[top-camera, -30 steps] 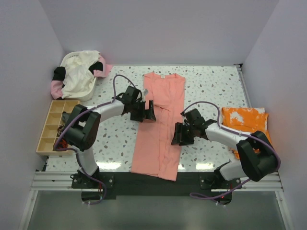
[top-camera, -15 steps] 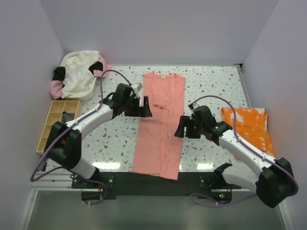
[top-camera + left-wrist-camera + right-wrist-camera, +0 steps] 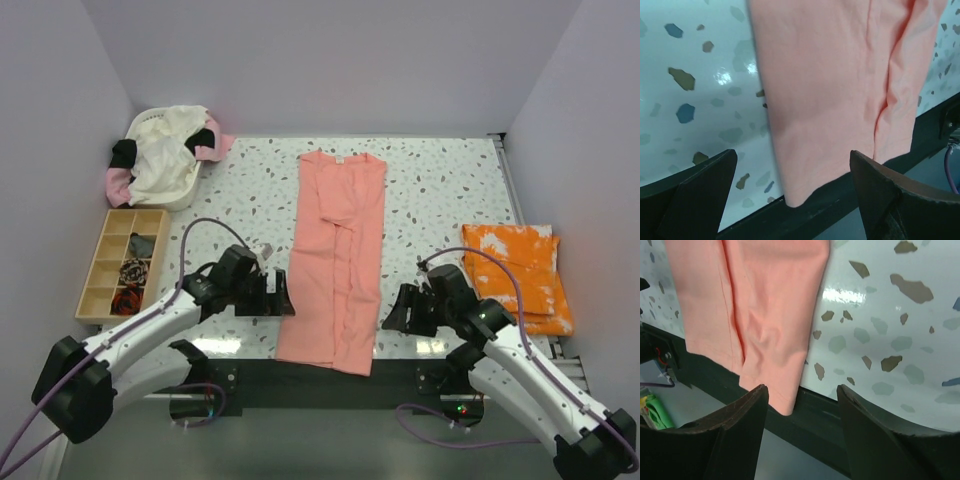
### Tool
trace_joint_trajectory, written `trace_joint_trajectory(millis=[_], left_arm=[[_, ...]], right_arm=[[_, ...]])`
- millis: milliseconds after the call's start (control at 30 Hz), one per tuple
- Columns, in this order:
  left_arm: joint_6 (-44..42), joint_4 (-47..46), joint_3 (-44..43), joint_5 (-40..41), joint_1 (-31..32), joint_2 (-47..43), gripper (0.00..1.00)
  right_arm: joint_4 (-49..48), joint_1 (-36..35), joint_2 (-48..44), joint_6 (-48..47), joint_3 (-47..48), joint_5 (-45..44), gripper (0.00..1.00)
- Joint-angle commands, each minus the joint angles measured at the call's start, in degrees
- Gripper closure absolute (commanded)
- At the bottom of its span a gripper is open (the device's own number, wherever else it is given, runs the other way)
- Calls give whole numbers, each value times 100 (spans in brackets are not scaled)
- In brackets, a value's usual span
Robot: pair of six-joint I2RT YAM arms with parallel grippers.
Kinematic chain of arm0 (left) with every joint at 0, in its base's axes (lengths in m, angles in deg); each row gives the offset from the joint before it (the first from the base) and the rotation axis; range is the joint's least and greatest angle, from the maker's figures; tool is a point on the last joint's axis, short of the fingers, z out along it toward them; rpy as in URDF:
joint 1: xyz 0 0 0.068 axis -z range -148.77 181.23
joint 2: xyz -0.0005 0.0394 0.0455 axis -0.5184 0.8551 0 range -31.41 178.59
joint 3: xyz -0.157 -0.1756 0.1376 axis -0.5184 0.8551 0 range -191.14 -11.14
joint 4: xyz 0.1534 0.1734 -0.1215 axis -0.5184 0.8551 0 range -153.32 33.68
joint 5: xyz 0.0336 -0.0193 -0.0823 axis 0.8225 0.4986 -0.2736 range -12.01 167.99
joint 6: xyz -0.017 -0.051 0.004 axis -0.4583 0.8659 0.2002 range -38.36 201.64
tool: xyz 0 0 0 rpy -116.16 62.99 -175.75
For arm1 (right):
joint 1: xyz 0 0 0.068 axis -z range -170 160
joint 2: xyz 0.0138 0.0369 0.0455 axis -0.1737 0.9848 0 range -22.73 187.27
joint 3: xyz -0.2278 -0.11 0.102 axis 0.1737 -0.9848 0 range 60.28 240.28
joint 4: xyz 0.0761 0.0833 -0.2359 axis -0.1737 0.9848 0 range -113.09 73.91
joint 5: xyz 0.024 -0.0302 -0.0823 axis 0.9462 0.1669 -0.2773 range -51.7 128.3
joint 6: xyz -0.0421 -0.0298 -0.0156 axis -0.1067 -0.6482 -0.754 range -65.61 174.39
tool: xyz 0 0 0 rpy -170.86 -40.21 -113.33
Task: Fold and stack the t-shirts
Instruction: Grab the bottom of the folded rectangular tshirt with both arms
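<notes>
A salmon-pink t-shirt (image 3: 335, 260) lies folded into a long strip down the middle of the table, white neck label at the far end, its hem hanging over the near edge. My left gripper (image 3: 278, 298) hovers open beside the hem's left corner, and in the left wrist view (image 3: 792, 154) that corner of the shirt (image 3: 825, 90) shows between the spread fingers. My right gripper (image 3: 392, 313) is open beside the hem's right corner; its wrist view (image 3: 801, 388) shows that corner of the shirt (image 3: 770, 305) between the fingers, untouched. A folded orange t-shirt with white splotches (image 3: 515, 270) lies at the right.
A white basket (image 3: 190, 195) at the back left holds cream and pink t-shirts (image 3: 165, 160). A wooden compartment tray (image 3: 100, 270) sits at the left edge. The black front rail (image 3: 320, 385) runs under the hem.
Both arms have drawn back from the shirt's middle toward the near edge. The grippers now sit beside the hem corners; the shirt has not moved.
</notes>
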Motion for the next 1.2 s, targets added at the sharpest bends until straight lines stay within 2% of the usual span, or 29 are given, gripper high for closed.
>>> trace_joint_trajectory(millis=[0,233,467,600,733,833,1000,1067,1133,1167], left_arm=[[746,464,-57,430,383,-442,0],[992,518,681,27,392,-776,0],[1141,212,857,-210,524,-609,0],[1247,-306,972,-536,541,-434,0],[1256,-396,920,-685,620,-302,3],[1299,-501,998,-861,664,-267,16],[1273,-431,1042,-906,691,-310,30],[1273,-387,1051,-932,700,-345,41],[1282,-361,1060,-949,700,-389,48],[1273,-352,1051,-967,700,-389,56]], right_arm=[[690,-21,-416,274,-227,310,39],[393,-65,58,72,-526,723,42],[-293,-206,401,159,-614,978,42],[-828,-364,892,194,-710,1145,42],[-1312,-566,1420,203,-667,1110,42],[-1602,-794,1867,212,-588,1119,43],[-2033,-1321,2343,405,-500,996,49],[-2209,-1444,2379,572,-508,961,56],[-2359,-1498,2361,669,-535,952,59],[-2411,-1576,2344,748,-544,961,60]])
